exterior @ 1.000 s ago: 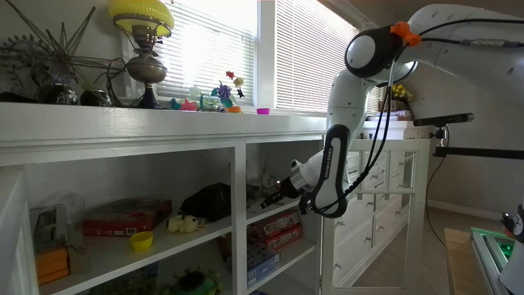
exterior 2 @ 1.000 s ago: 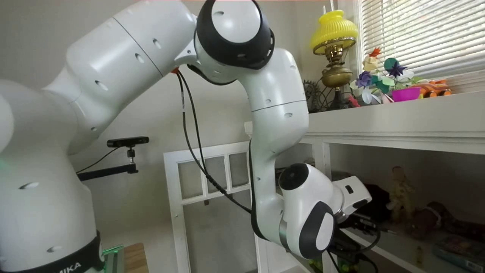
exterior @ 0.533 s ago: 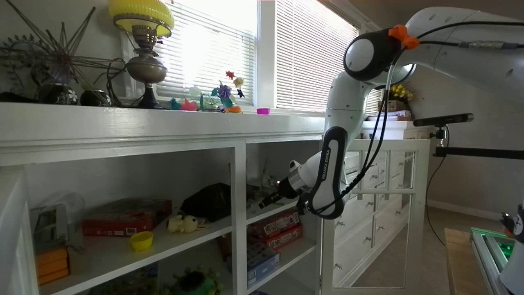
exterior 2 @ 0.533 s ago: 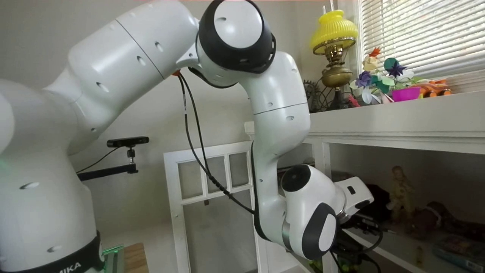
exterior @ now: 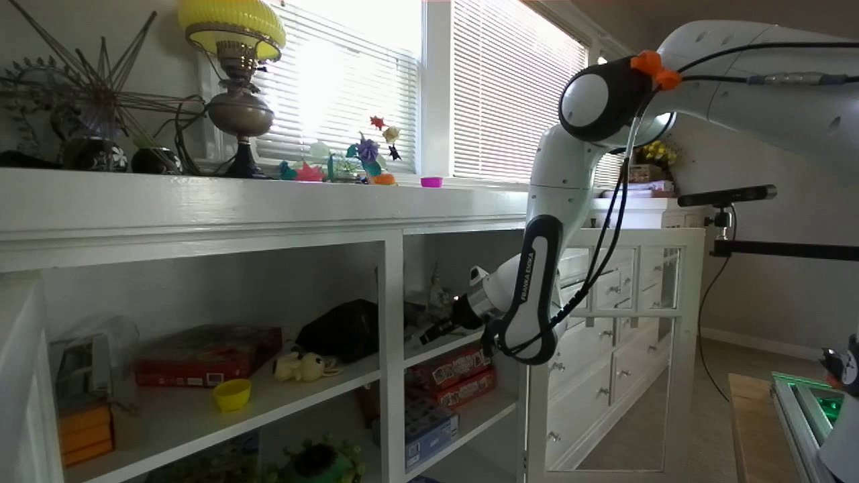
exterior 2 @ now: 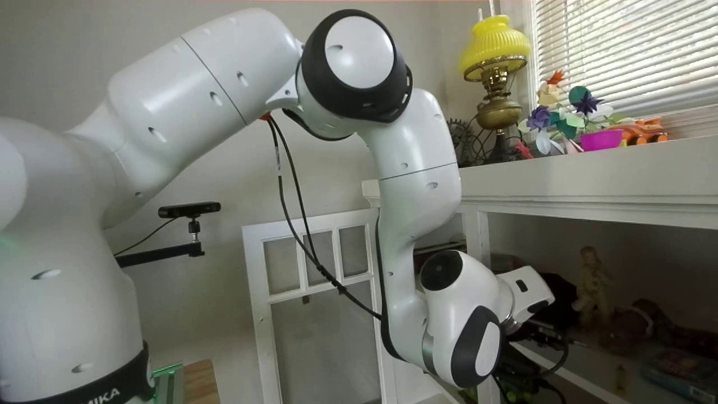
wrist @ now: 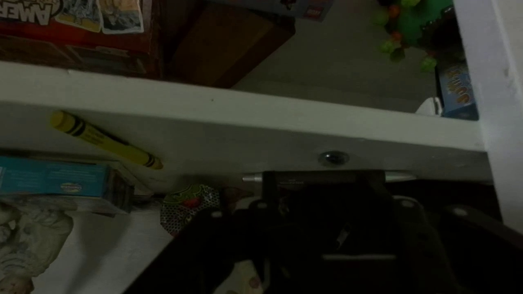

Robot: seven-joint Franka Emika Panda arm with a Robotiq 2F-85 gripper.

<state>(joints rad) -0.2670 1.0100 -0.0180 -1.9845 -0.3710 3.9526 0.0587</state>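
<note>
My gripper [wrist: 320,183] reaches in from the bottom of the wrist view, its two dark fingers apart. A dark pen [wrist: 314,177] with silver ends lies crosswise at the fingertips, its ends showing beyond both of them. No grip on the pen shows; whether they touch is too dark to tell. Just past the pen is a clear round bead [wrist: 334,158] on the shelf. A yellow crayon [wrist: 106,141] lies to the left, near a teal box [wrist: 53,177] and a patterned piece [wrist: 190,206]. In an exterior view the gripper [exterior: 426,335] is low over the shelf; elsewhere the wrist mostly hides it.
A white shelf edge [wrist: 212,106] and an upright [wrist: 490,81] border the spot. Beside the crayon side stands a pale figurine [wrist: 32,241]. The neighbouring compartment holds a black bag [exterior: 345,329], a plush toy [exterior: 305,367] and a yellow cup [exterior: 232,395]. An open glazed door [exterior: 678,376] stands nearby.
The arm has sunk, and the gripper has shifted slightly down and further into the compartment, leftward in an exterior view. Shelf objects have stayed where they were.
</note>
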